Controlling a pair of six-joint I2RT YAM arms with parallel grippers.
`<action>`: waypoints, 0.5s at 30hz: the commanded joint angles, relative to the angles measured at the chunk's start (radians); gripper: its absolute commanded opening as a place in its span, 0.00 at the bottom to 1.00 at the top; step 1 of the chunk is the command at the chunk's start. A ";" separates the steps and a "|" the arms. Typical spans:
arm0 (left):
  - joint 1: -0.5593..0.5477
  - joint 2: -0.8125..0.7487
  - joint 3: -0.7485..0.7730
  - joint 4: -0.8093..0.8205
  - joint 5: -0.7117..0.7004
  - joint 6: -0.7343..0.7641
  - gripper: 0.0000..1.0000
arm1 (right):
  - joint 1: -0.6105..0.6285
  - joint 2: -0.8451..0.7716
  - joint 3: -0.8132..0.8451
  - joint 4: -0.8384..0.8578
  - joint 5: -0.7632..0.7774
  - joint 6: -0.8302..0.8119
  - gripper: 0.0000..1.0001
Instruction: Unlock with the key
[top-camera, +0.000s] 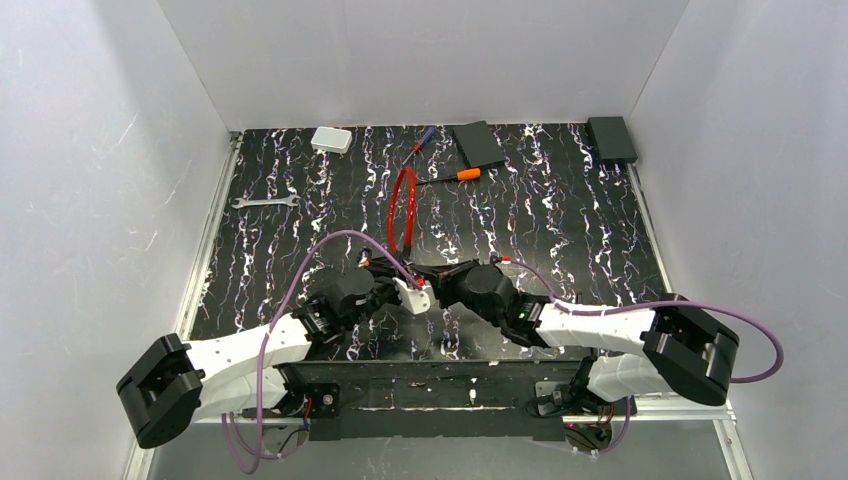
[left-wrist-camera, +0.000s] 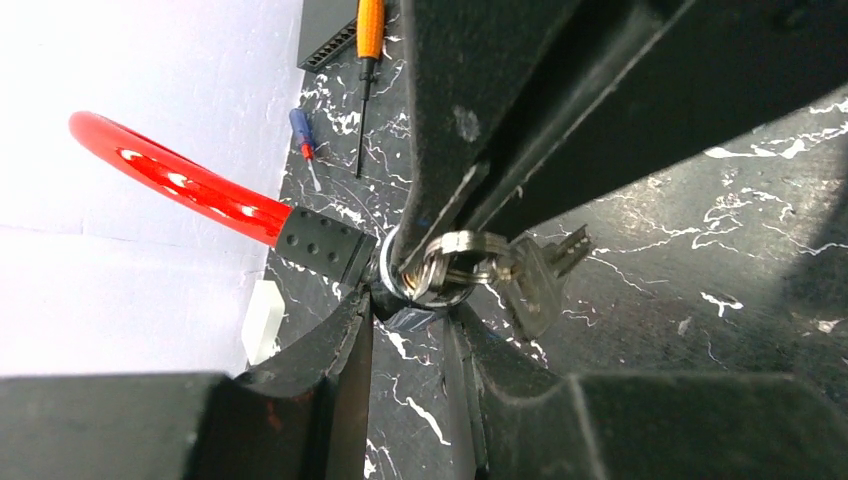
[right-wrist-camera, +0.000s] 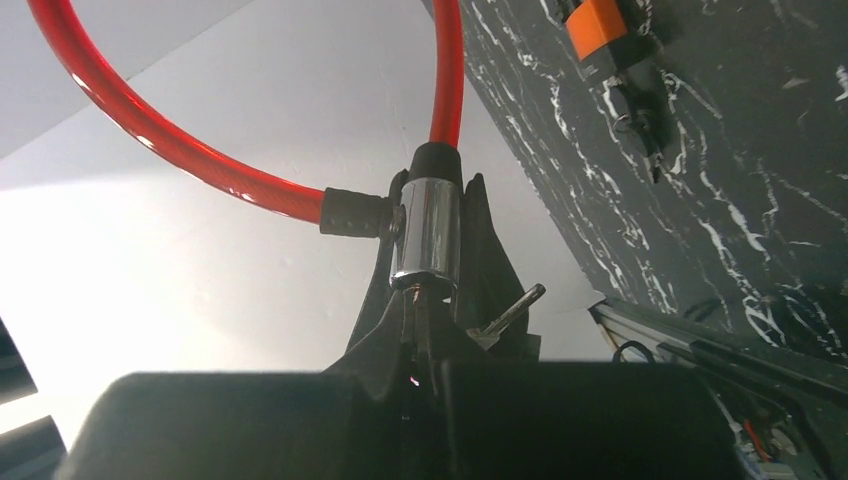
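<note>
Black, white-veined table (top-camera: 560, 230) from above, walled in white. Along the far edge, left to right: white box (top-camera: 331, 139), small blue-and-red screwdriver (top-camera: 424, 141), flat black pad (top-camera: 478, 143), black box (top-camera: 612, 138) in the far right corner. Silver wrench (top-camera: 265, 202) well off to the left. Orange-handled screwdriver (top-camera: 455, 176) just right of the red cable (top-camera: 403, 205), itself folded into a narrow loop running from the far middle towards the near middle, with left pincer (top-camera: 408, 292) and right pincer (top-camera: 437, 284) meeting tip to tip there. From the left wrist: chrome lock cylinder (left-wrist-camera: 392, 272) clamped from both sides between the left pincer's own fingers (left-wrist-camera: 320, 350). Black dimpled collar (left-wrist-camera: 325, 243) joining it to the cable on the far side. Right pincer's fingers (left-wrist-camera: 470, 90) coming in from above, tips together at the cylinder's end. Key ring (left-wrist-camera: 455, 268) hanging at those tips, spare key (left-wrist-camera: 540, 285) dangling from it. From the right wrist: cylinder straight ahead, cable leaving its far end and its side. Right pincer squeezed tight on the key (right-wrist-camera: 416, 296), held at the cylinder's near end, bit pointing into the keyhole, mostly hidden by the fingertips. Cannot tell how far in. Spare key sticking out beside the tips.
</note>
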 joint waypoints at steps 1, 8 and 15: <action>-0.034 -0.047 0.028 0.291 0.057 -0.013 0.00 | 0.059 0.019 0.049 0.066 -0.031 0.139 0.01; -0.038 -0.041 0.018 0.314 0.064 -0.019 0.00 | 0.070 0.039 -0.025 0.238 0.028 0.251 0.01; -0.040 -0.029 0.013 0.334 0.054 -0.014 0.00 | 0.073 0.013 -0.044 0.232 0.078 0.275 0.01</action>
